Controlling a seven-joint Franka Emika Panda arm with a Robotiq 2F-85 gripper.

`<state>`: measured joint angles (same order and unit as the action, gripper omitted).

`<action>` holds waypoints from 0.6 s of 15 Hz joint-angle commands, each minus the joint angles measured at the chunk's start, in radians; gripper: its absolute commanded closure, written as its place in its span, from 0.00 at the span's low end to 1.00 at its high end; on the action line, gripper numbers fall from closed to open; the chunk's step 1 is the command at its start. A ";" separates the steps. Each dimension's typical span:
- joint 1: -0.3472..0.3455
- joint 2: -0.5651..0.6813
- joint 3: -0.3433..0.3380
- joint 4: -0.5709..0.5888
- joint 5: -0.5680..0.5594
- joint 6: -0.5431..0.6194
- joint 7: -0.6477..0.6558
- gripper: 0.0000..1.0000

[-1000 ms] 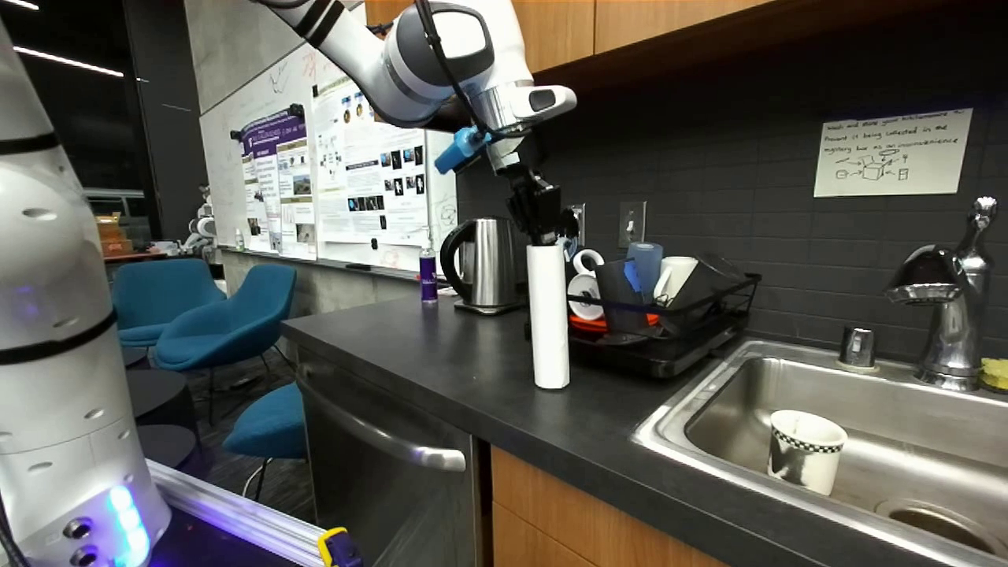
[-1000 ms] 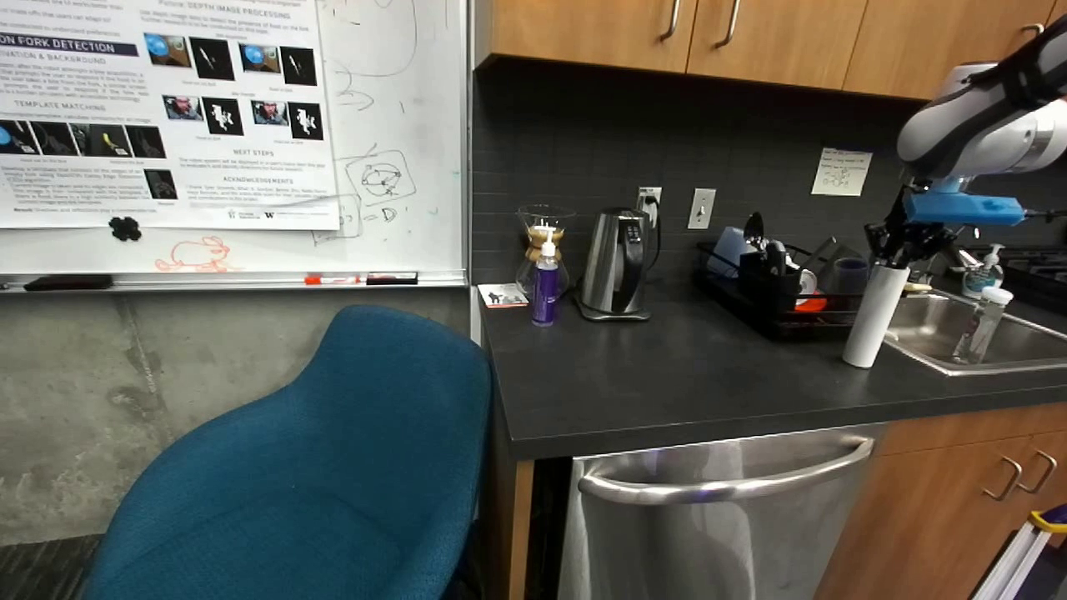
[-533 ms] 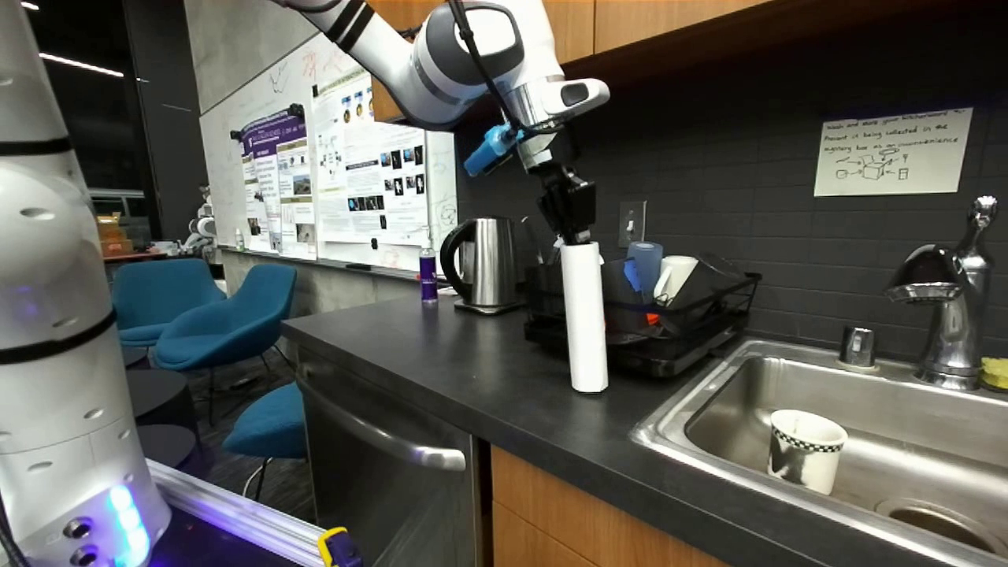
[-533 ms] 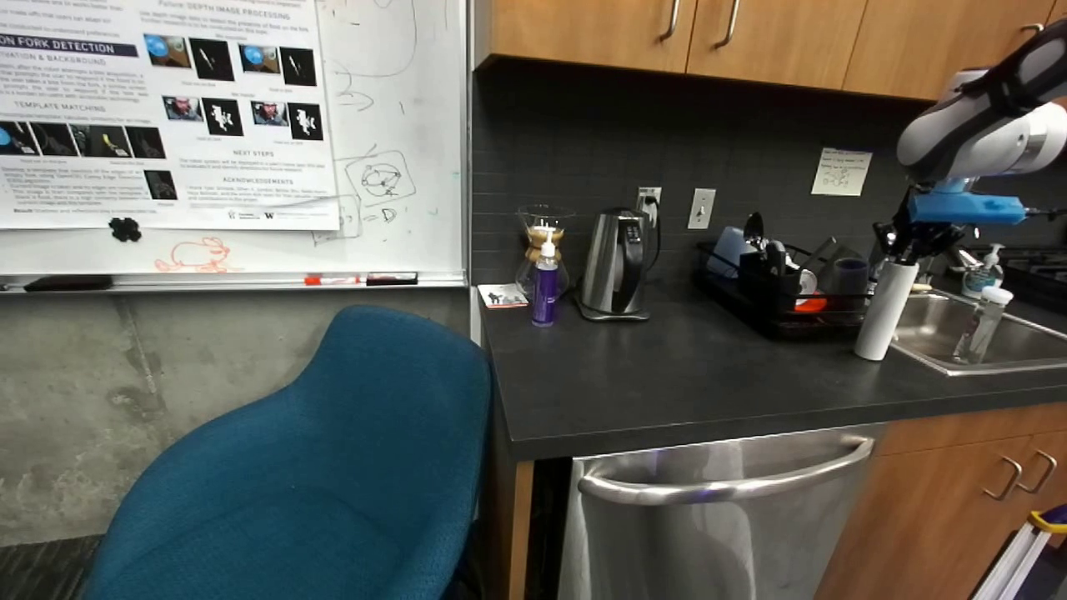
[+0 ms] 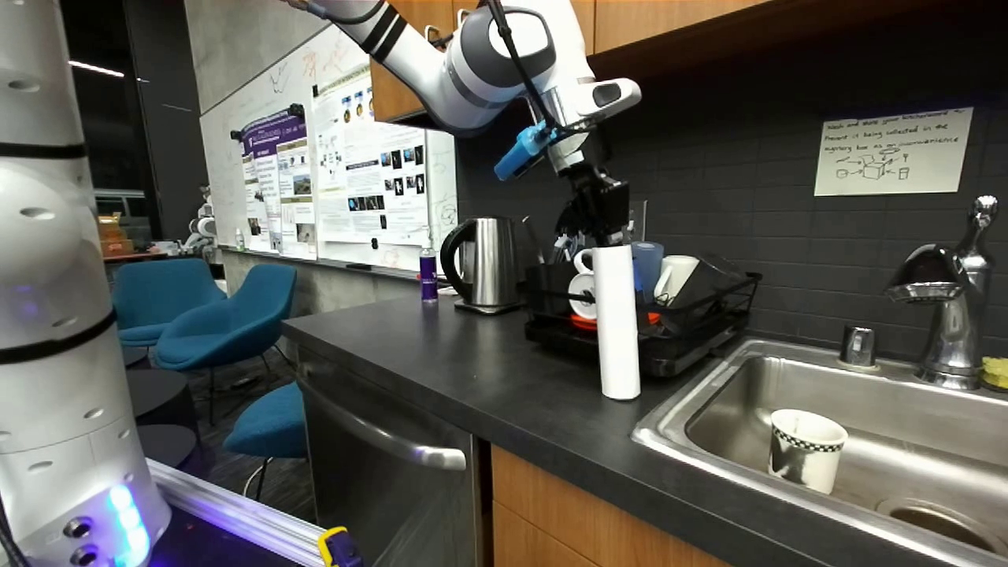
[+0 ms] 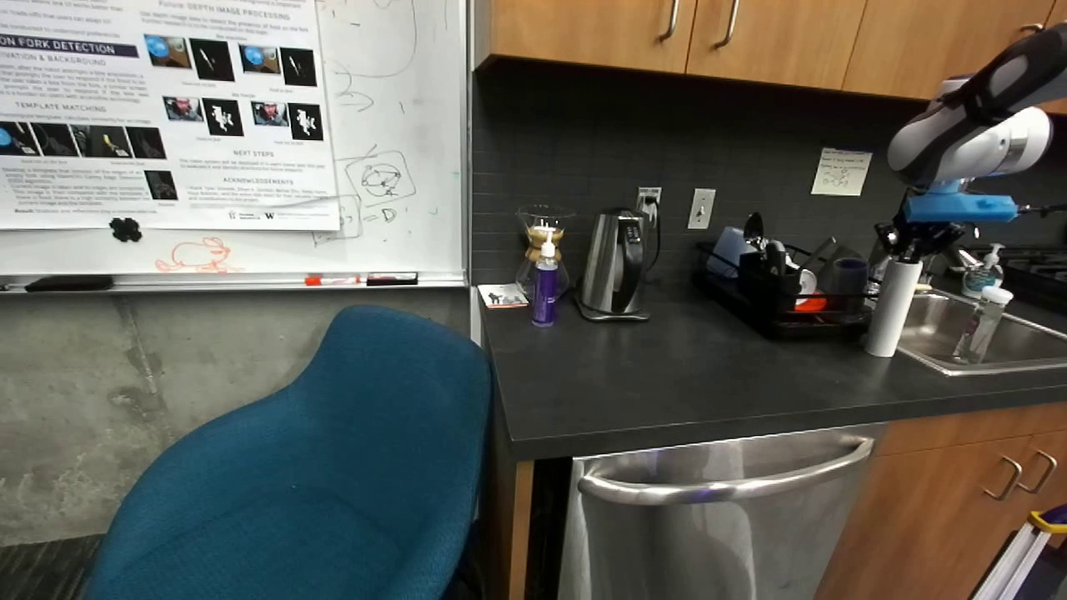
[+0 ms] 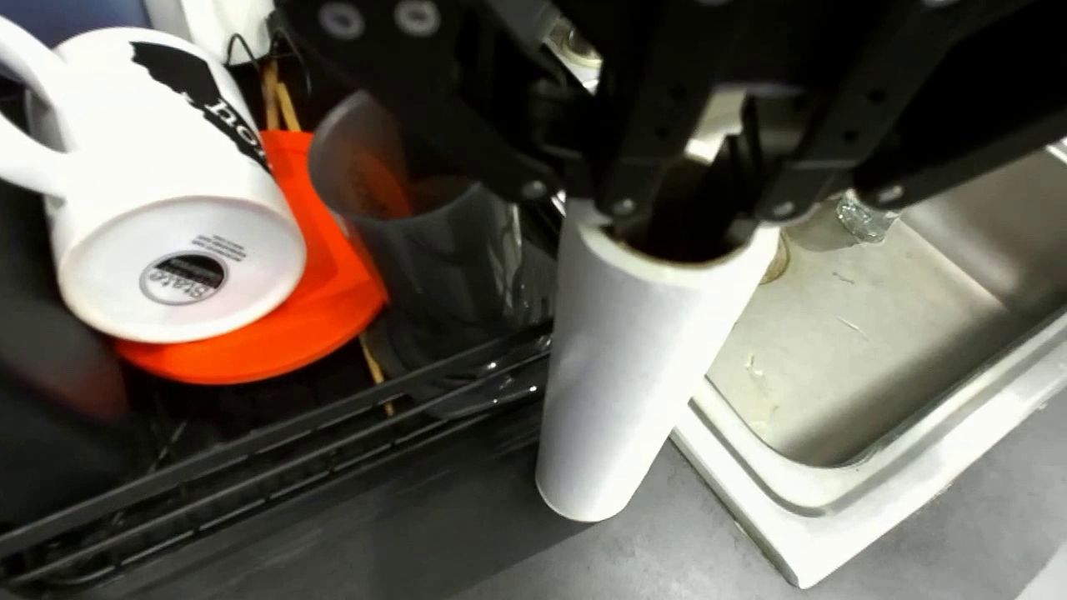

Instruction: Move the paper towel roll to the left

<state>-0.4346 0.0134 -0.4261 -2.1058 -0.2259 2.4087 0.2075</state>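
So, one black jointed claw (image 5: 609, 238) meets the open top of one slim white paper towel roll (image 7: 633, 358); tips hidden, its spread and hold I cannot tell. In the wrist view, from the roll, one black wire dish rack (image 7: 250, 458) lies at nine o'clock, one steel sink (image 7: 842, 517) at three; grey counter (image 7: 567, 558) opens out at six.

In an exterior view I see teal chairs (image 5: 228, 327) at nine o'clock, whiteboard (image 5: 268, 102) at ten, wooden cupboards (image 5: 665, 27) at one, dark tiled wall (image 5: 732, 181) at two.
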 commanded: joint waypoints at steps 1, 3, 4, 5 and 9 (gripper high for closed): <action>-0.002 0.066 -0.008 0.075 0.007 -0.014 0.017 0.50; -0.001 0.080 -0.011 0.097 0.012 -0.030 0.017 0.50; -0.001 0.087 -0.011 0.108 0.019 -0.042 0.015 0.50; -0.001 0.092 -0.012 0.116 0.024 -0.053 0.013 0.50; -0.006 0.111 -0.017 0.144 0.065 -0.093 0.005 0.50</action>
<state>-0.4346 0.0744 -0.4382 -2.0168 -0.1981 2.3269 0.2114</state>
